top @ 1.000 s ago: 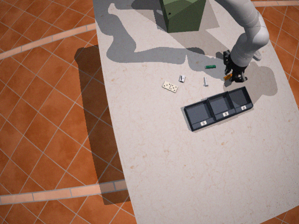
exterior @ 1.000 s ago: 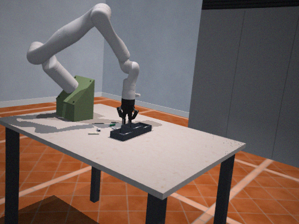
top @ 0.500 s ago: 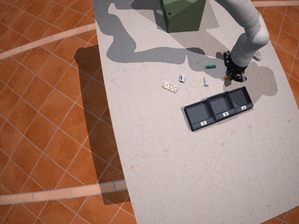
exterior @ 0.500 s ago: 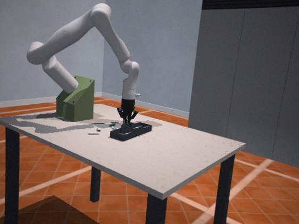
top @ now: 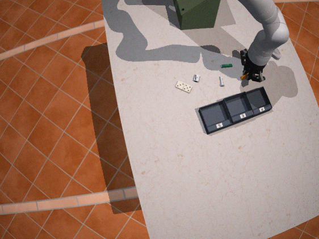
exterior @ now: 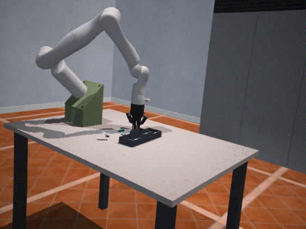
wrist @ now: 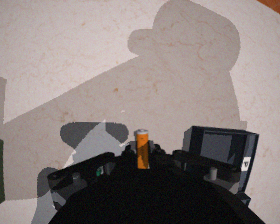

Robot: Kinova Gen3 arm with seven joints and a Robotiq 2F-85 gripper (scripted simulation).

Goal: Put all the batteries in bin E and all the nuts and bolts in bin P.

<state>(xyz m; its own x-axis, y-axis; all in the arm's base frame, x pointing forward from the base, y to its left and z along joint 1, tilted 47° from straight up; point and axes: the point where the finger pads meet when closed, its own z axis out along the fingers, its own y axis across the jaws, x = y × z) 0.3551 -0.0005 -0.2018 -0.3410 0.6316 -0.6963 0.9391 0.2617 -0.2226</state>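
Observation:
My gripper [top: 250, 76] [exterior: 136, 125] [wrist: 142, 148] is shut on an orange battery [top: 243, 76] [wrist: 143, 147] and holds it flat, low over the table just behind the right end of the bin row. The dark row of three labelled bins [top: 203, 120] [exterior: 136, 142] [wrist: 188, 142] stands on the table; I cannot read the letters. A green battery [top: 226, 66] [exterior: 120, 130] lies left of the gripper. A silver bolt [top: 221, 81] and a silver nut [top: 196, 78] lie further left. All three bins look empty.
A cream domino [top: 183, 86] [exterior: 102, 138] lies left of the nut. The arm's green base block [top: 197, 6] [exterior: 85, 104] stands at the table's far end. The table's right edge is near the bins.

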